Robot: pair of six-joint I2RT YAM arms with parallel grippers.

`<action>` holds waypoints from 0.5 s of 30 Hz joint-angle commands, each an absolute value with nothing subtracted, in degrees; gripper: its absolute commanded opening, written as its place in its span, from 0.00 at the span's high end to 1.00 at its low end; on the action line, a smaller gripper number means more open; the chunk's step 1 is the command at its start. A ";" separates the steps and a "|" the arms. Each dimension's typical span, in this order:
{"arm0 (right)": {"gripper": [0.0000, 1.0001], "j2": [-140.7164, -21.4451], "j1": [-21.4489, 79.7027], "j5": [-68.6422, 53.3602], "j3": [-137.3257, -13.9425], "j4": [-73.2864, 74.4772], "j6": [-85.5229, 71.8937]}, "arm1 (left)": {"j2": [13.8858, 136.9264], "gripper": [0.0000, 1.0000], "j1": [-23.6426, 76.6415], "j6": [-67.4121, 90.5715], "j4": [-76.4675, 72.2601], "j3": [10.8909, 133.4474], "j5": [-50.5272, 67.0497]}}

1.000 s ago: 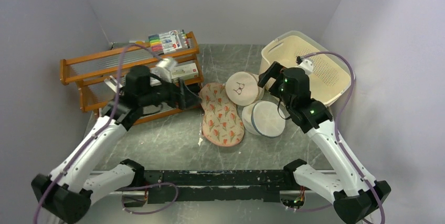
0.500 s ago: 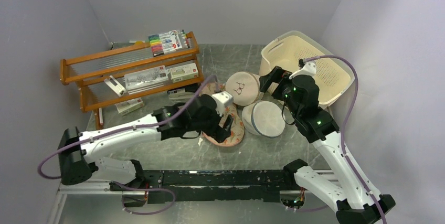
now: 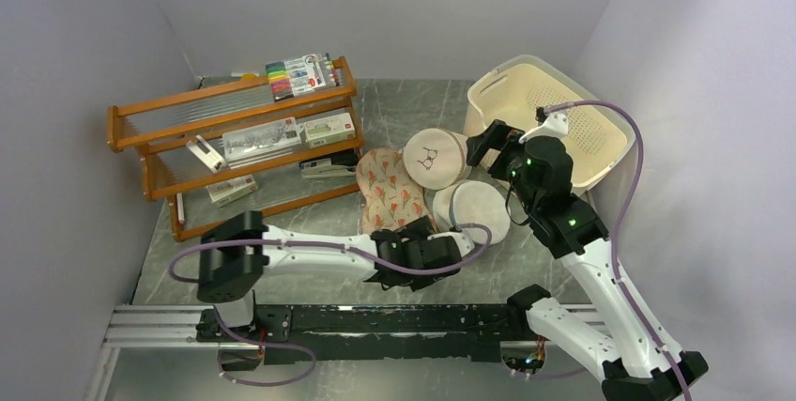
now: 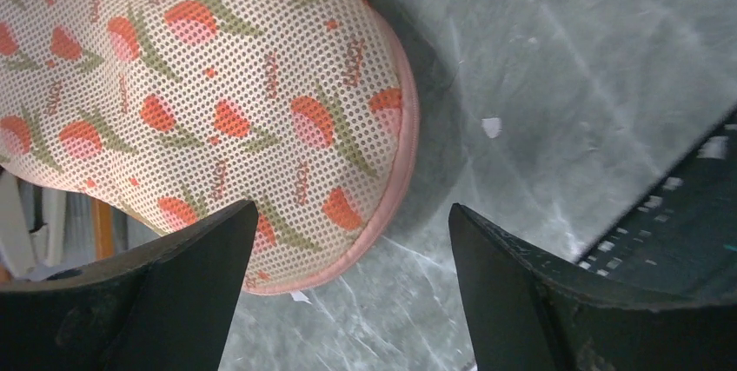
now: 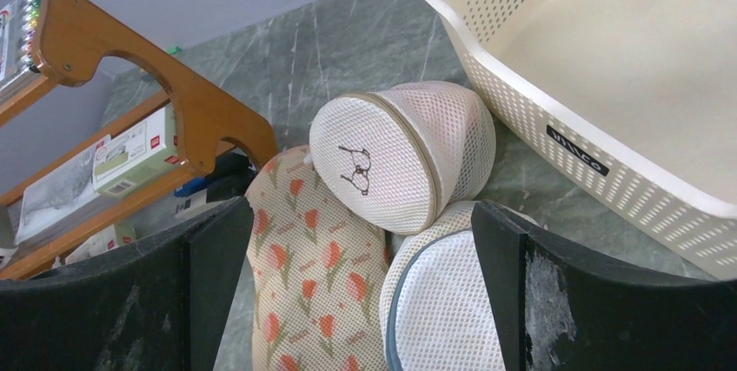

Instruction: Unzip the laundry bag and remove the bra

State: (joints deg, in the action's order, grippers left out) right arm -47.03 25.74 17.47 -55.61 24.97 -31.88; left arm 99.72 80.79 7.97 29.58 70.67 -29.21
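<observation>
The laundry bag (image 3: 387, 192) is a flat cream-peach floral case with pink zip edging, lying zipped on the grey table; it also shows in the left wrist view (image 4: 200, 84) and the right wrist view (image 5: 313, 293). The bra is hidden. My left gripper (image 3: 413, 249) is open and empty, low over the bag's near end; in its wrist view (image 4: 348, 293) the bag's pink edge lies between the fingers. My right gripper (image 3: 488, 143) is open and empty, raised above the table to the right of the bag, near the basket.
A round pale dome bag with a black bra drawing (image 3: 434, 157) and a round white dome bag with a blue rim (image 3: 474, 211) lie against the floral bag's right side. A cream basket (image 3: 601, 152) stands back right. A wooden rack (image 3: 178, 110) with boxes stands back left.
My left arm has swung from the rack at the back left across and down to the bag's near end. The right gripper has barely moved.
</observation>
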 commanded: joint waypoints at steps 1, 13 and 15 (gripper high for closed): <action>0.00 -46.09 26.02 19.22 -55.89 26.11 -30.51 | 103.76 0.10 81.01 3.08 29.08 72.92 -37.40; 0.00 -45.60 26.02 19.23 -55.03 25.79 -30.42 | 104.37 0.39 81.04 6.33 26.61 69.02 -38.97; 0.00 -45.96 26.02 19.01 -54.94 25.67 -30.52 | 104.52 0.48 80.94 8.25 27.99 69.50 -39.45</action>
